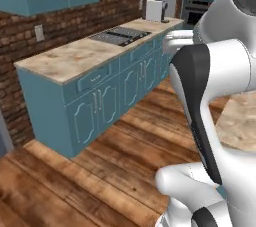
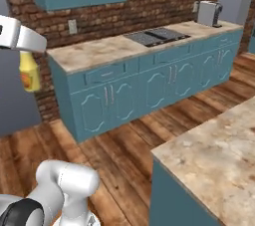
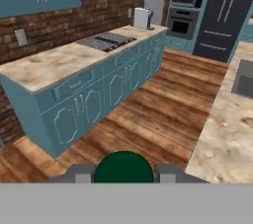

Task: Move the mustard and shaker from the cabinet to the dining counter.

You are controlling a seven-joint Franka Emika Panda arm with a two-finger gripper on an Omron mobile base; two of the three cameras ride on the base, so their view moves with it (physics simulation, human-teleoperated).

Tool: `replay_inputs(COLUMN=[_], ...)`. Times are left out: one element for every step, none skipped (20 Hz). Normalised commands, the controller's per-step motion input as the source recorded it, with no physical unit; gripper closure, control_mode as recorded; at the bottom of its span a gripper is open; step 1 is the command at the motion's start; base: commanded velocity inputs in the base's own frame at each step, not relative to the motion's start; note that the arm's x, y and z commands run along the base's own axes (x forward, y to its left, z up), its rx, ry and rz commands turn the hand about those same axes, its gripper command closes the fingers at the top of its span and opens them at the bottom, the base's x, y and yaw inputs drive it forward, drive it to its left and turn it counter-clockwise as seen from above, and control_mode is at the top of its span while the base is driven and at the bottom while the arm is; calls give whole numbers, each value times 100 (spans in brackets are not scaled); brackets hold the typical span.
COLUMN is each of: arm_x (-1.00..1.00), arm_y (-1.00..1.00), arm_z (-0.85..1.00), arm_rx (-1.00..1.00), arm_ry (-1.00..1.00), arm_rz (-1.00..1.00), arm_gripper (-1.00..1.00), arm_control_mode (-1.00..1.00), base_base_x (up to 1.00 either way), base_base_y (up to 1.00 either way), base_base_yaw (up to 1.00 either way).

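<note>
Mustard (image 2: 29, 74) is clamped in your gripper (image 3: 123, 173) mid-carry — green cap between the fingers — so next swing it over the dining counter (image 2: 219, 155) and lower it.

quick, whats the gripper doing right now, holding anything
Gripper: jaws closed on the mustard, its green cap between the fingertips in the hand view, carried above the wood floor.

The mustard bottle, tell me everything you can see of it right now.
The mustard is a small yellow squeeze bottle, plastic-looking, hanging upright in the air beneath the gripper, which is shut on its top. In the hand view its dark green round cap sits between the two finger tips. It is carried above the wooden floor, touching nothing else.
</note>
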Motion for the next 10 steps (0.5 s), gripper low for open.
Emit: replay_inputs(arm_x=[0,0,0,0,0,0,0,0,0,0], arm_y=[0,0,0,0,0,0,0,0,0,0], arm_z=[0,0,0,0,0,0,0,0,0,0], arm_rx=[0,0,0,0,0,0,0,0,0,0], arm_ry=[0,0,0,0,0,0,0,0,0,0], arm_rz=[0,0,0,0,0,0,0,0,0,0], arm_gripper=[100,100,100,100,100,100,100,100,100,100], arm_control_mode=[100,100,100,100,100,100,100,100,100,100], base_base_x=[0,0,0,0,0,0,0,0,0,0], base_base_y=[-54,-54,-54,-54,-53,-53,-52,-49,-51,-53], base_base_yaw=[-71,-71,-71,-69,-69,-69,-67,-63,-53,-43])
